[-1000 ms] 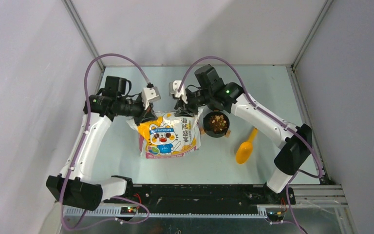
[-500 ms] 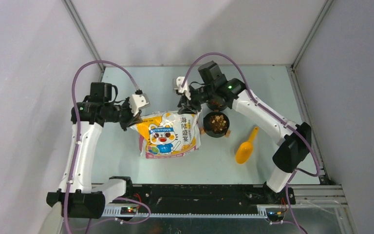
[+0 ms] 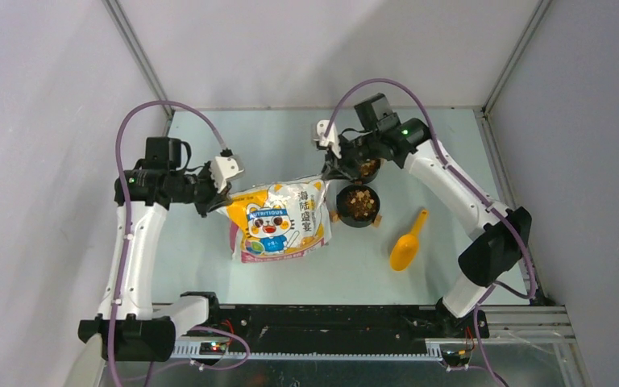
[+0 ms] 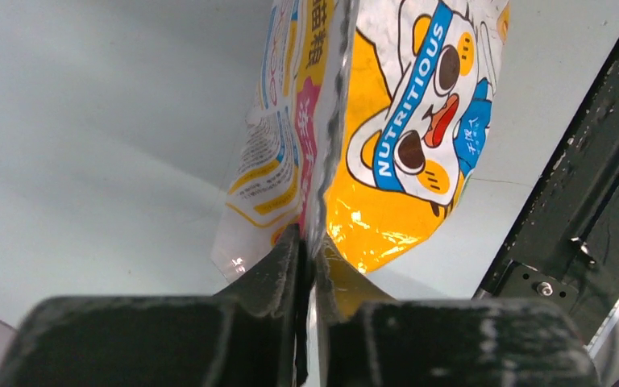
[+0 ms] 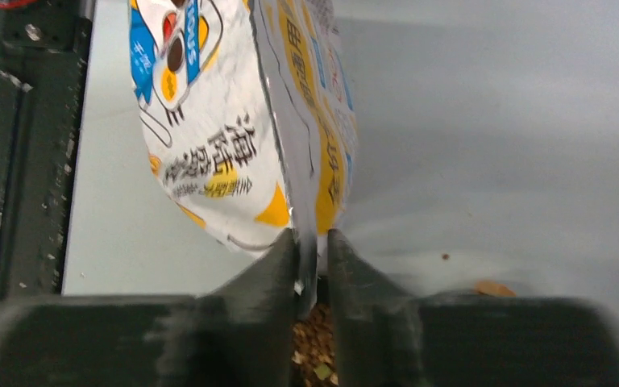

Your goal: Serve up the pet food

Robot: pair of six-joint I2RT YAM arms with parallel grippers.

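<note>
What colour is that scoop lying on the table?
The scoop is plain yellow, seen best in the top external view.

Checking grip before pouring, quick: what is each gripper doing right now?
The left gripper: closed, pinching the bag edge.
The right gripper: closed, pinching the bag's opposite edge.

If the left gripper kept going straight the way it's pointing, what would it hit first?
The bag. Its edge sits between the left gripper's jaws, so any advance pushes straight into it.

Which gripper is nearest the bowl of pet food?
The right gripper, pinching the bag corner beside the bowl; the left gripper holds the opposite corner, farther away.
</note>
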